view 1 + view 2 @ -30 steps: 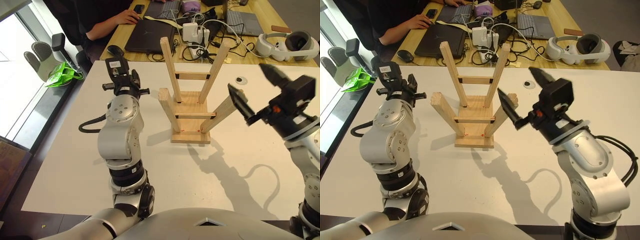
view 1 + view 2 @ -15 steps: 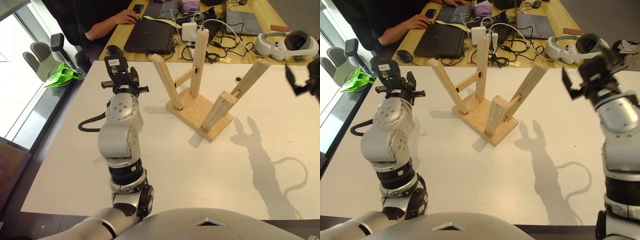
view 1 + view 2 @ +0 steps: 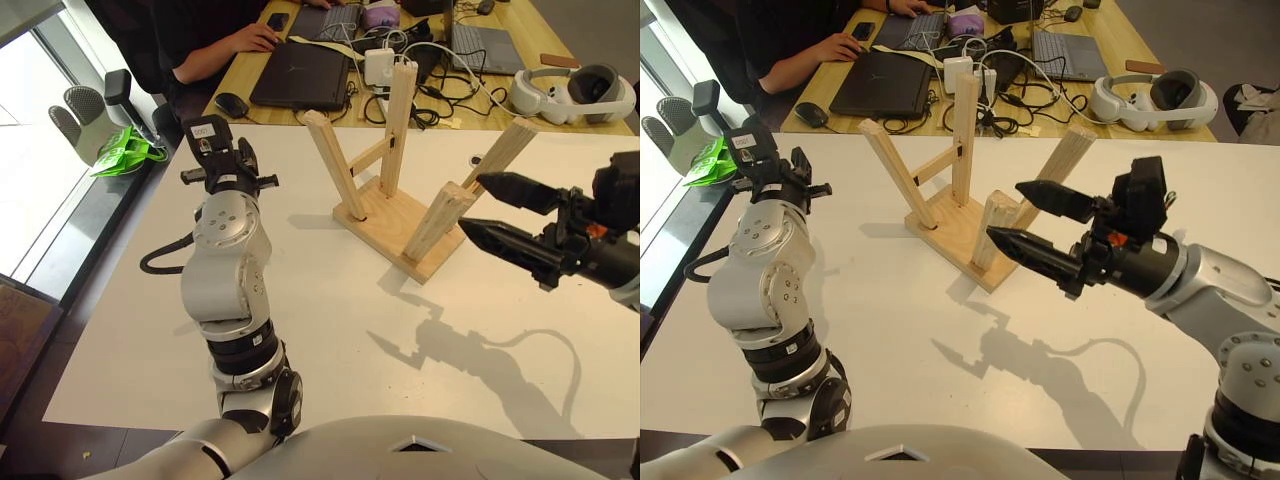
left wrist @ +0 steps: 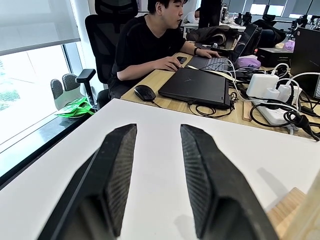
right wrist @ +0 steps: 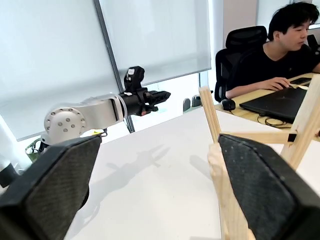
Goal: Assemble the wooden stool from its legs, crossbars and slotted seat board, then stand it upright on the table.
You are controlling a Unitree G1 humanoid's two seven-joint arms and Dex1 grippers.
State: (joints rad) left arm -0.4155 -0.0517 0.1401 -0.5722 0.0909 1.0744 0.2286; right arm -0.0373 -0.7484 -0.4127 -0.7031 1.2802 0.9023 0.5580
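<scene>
Wooden stool sits upside down on the white table — seat board flat on the tabletop, four legs sticking up and splaying outward. A crossbar joins the two legs on the stool's far-left side. The stool is not yet stood upright.

Right gripper hangs just to the right of the stool, off the tabletop. Its claw is spread wide with nothing in it. Its fingers point straight at the stool, side by side. The nearer tip is right beside the stool's near leg, at about the height of its top. Cannot tell if it touches the wood. The farther tip is near the stool's right-hand leg, a little apart from it.

Left gripper is well to the left of the stool, raised over the tabletop. Its claw is parted, with nothing between the fingers, which aim away from the robot, past the stool's left side toward the desk behind. A corner of the stool's pale wood shows at the edge of the left wrist view.

Behind the stool, past the table's far edge, is a wooden desk. On it are a closed black laptop back-left of the stool, a black mouse further left, a white power strip straight behind the stool, and a white headset back-right.
</scene>
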